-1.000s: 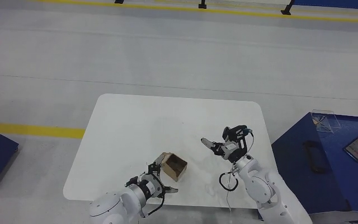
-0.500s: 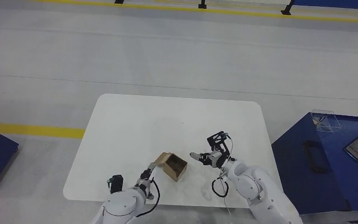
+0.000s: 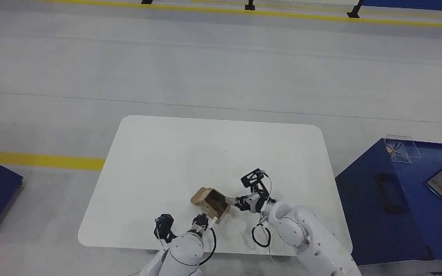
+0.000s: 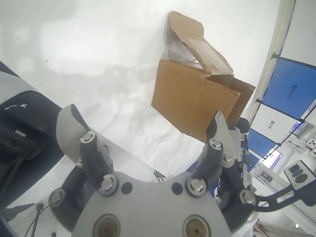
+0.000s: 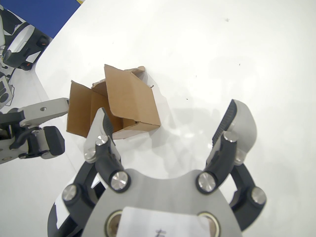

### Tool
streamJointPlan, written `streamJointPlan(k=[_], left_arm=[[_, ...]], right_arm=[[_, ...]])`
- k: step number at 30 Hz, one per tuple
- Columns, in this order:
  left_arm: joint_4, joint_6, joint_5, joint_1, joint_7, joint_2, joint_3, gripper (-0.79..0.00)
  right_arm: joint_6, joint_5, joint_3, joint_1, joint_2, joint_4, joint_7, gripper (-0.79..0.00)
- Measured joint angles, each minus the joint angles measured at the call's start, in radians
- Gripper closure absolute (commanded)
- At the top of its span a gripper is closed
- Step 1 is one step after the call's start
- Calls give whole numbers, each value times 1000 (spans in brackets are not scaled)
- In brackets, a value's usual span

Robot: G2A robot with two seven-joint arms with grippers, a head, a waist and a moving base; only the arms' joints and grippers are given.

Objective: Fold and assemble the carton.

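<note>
Near the table's (image 3: 173, 152) front edge, seen from above, the carton (image 3: 210, 203) lies between left gripper (image 3: 201, 221) and right gripper (image 3: 239, 203). Left wrist view: jaws spread, carton wall just ahead. Right wrist view: jaws spread, one at the carton's open mouth, possibly touching.

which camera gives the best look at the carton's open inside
The right wrist view: the carton turns its open mouth toward it, so inner walls and flaps are clear. The left wrist view gives its outside: a plain side panel and a taped flap. In the top view it is small, its opening hard to read.
</note>
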Motion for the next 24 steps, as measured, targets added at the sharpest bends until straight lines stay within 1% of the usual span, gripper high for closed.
streamJointPlan(k=[4, 8, 15, 24], left_arm=[[22, 0, -9, -15, 10, -10, 11, -785], [52, 0, -26, -40, 13, -22, 31, -785], [114, 0, -66, -83, 52, -50, 65, -785], [164, 0, -132, -108, 92, -67, 52, -785]], right_arm=[[7, 27, 28, -8, 0, -22, -37, -785], [23, 13, 44, -8, 2, -26, -23, -785], [44, -38, 0, 17, -10, 15, -15, -785], [65, -66, -65, 68, -33, 102, 4, -785]])
